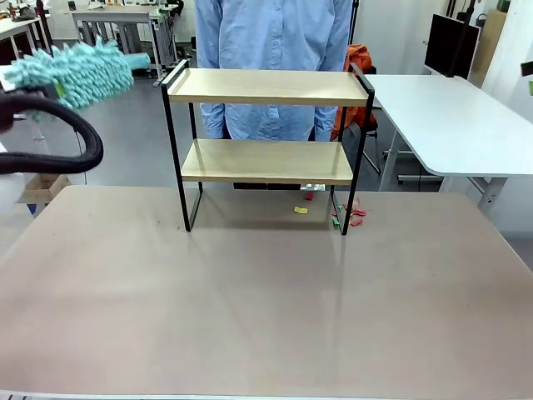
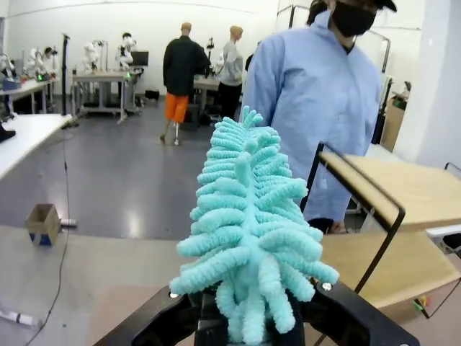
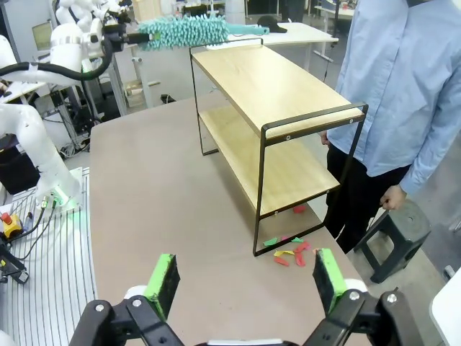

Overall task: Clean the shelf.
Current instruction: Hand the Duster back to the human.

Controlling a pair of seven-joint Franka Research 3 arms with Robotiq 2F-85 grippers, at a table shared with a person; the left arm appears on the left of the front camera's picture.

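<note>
The left gripper [image 2: 248,328] is clamped on the base of a teal duster [image 2: 248,238], whose fluffy head runs straight out from the jaws along the fingers' line. From the front the duster [image 1: 75,73] hangs in the air at the left, just off the shelf's top-left corner, long axis roughly level and pointing toward the top board; whether its tip touches the rail is hard to tell. The right gripper [image 3: 245,281] has its green pads [image 3: 162,281] wide apart with nothing between them, above the table [image 1: 266,308]. The shelf [image 1: 268,137] stands upright near the table's far edge, its boards running left to right. A person [image 1: 275,50] stands just behind it. Small coloured scraps [image 1: 346,215] lie by its right foot.
</note>
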